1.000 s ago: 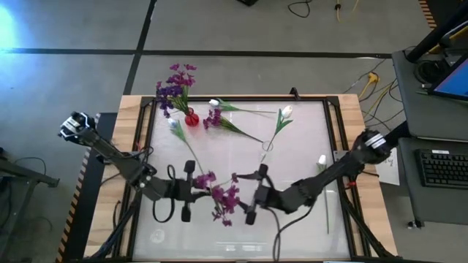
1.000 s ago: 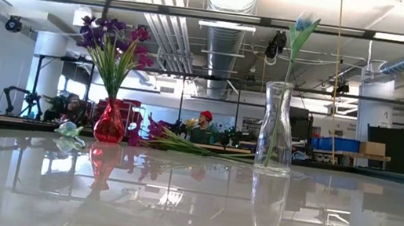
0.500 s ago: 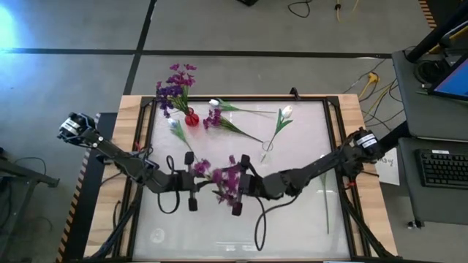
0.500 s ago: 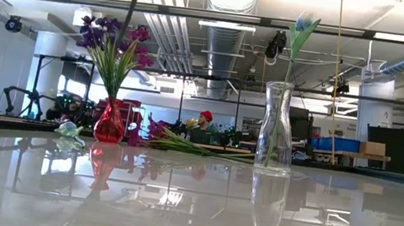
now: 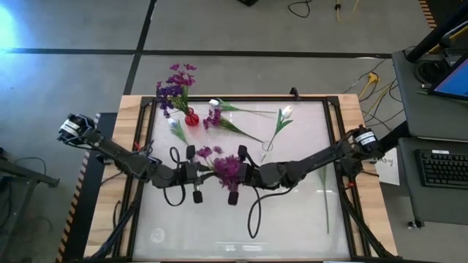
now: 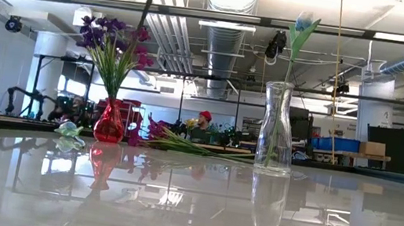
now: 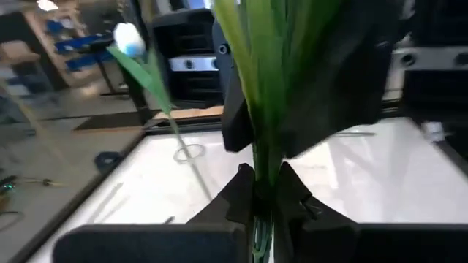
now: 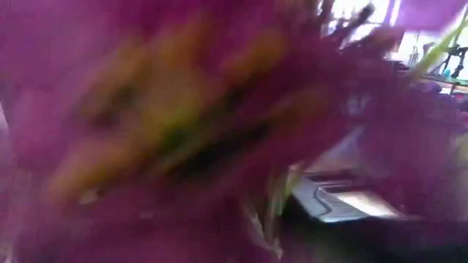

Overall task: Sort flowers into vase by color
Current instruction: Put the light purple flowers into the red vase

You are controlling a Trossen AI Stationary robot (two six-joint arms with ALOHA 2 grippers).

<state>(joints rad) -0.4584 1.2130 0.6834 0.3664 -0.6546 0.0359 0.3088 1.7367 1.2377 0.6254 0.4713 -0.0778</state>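
A purple flower point(image 5: 228, 168) hangs above the middle of the worktop, its green stalk point(image 7: 265, 157) pinched in the left claw point(image 5: 196, 175). More purple blooms point(image 5: 175, 84) stand upright in a small red vase point(image 5: 191, 118). A white tulip point(image 5: 286, 112) leans in the clear glass vase point(image 6: 276, 130), and further stems point(image 5: 227, 120) lie flat between the two vases.

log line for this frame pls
left gripper: shut on purple flower stem, mid-table | right gripper: at its blossoms, grip unclear | red vase: purple stems in | clear vase: white tulip in
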